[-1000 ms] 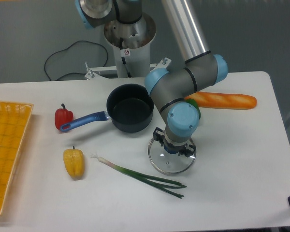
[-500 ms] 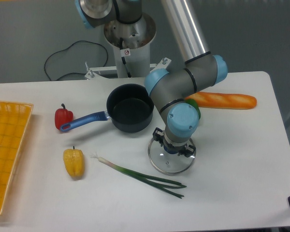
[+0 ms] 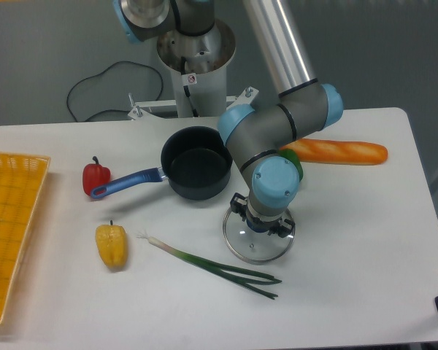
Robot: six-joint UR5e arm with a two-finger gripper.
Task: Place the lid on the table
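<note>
The round glass lid (image 3: 258, 248) with a thin metal rim lies low over the white table (image 3: 350, 240), right of the pot and in front of it. My gripper (image 3: 261, 224) points straight down over its centre. The fingers stand on both sides of the blue knob, which shows only as a small blue spot between them. The jaws look shut on the knob. The wrist hides the rear part of the lid. I cannot tell whether the rim rests on the table or hangs just above it.
A dark saucepan (image 3: 197, 172) with a blue handle stands just behind-left of the lid. A baguette (image 3: 336, 151) lies behind-right, spring onions (image 3: 215, 265) in front-left. A yellow pepper (image 3: 111, 245), a red pepper (image 3: 95, 177) and a yellow woven tray (image 3: 11, 226) are at the left.
The gripper and the lid have shifted very slightly to the left; otherwise nothing has visibly moved.
</note>
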